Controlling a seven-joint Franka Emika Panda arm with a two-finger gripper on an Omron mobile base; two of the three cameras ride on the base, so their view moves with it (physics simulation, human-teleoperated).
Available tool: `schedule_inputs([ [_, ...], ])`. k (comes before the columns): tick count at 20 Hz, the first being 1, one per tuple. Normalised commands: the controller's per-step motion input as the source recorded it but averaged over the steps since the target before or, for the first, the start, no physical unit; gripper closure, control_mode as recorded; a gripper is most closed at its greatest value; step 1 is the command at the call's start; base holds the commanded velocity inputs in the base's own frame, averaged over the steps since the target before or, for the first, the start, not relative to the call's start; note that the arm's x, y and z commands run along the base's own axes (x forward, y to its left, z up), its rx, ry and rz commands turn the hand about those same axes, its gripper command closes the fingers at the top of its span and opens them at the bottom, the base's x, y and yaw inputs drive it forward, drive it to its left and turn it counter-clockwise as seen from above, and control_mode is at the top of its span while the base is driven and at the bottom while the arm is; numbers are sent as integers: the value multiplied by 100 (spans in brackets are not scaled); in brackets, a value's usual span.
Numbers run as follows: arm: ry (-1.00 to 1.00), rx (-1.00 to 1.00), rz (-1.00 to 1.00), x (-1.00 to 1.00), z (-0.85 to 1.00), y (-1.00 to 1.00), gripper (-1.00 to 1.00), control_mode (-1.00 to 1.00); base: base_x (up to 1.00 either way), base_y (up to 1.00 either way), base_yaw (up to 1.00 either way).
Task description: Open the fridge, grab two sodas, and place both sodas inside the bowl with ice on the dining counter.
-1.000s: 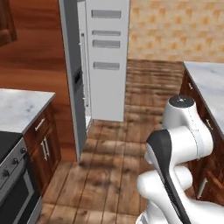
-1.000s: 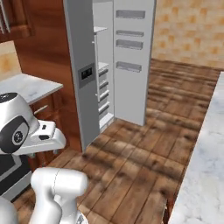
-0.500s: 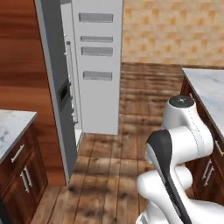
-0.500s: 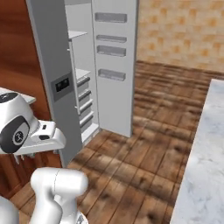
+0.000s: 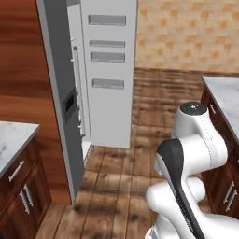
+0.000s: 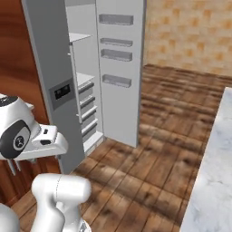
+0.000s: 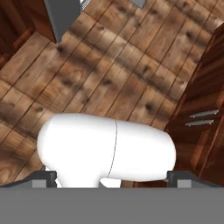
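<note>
The floor (image 5: 140, 140) is brown wood planks, running back to a tan patterned wall (image 5: 186, 32). Reddish-brown wood panelling (image 5: 23, 60) stands just left of the fridge (image 6: 50, 68). A marble-topped cabinet (image 5: 18, 186) with bar handles sits at the lower left of the left base view. The counter (image 6: 213, 172), white-grey marble, runs along the right edge of the right base view, and its dark wood base with drawer pulls shows in the left base view.

The fridge is tall and grey, with a dark dispenser panel (image 6: 62, 92) on its left door. The right door (image 6: 120, 72) is swung wide open, its inner face turned toward the room, with four grey door bins (image 6: 116, 54). Inside, white shelves (image 6: 81, 79) and lower drawers are partly seen in the gap between the doors; much of the interior is hidden by the left door's edge. What sits on the shelves cannot be made out, and the door bins look bare from here. The fridge top is cut off in both base views.

The gripper (image 7: 112, 177) points down over the floor, well apart from the fridge. Its two dark tips (image 7: 43, 176) stand at the far sides of the hand view, spread fully wide, with nothing between them.
</note>
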Motion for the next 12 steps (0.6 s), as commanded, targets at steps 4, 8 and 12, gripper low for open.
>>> schedule_inputs([
  [4,0,0,0,0,0,0,-100,100,77,0,28],
  [8,0,0,0,0,0,0,-100,100,86,-5,29],
  [12,0,0,0,0,0,0,-100,100,74,-5,29],
])
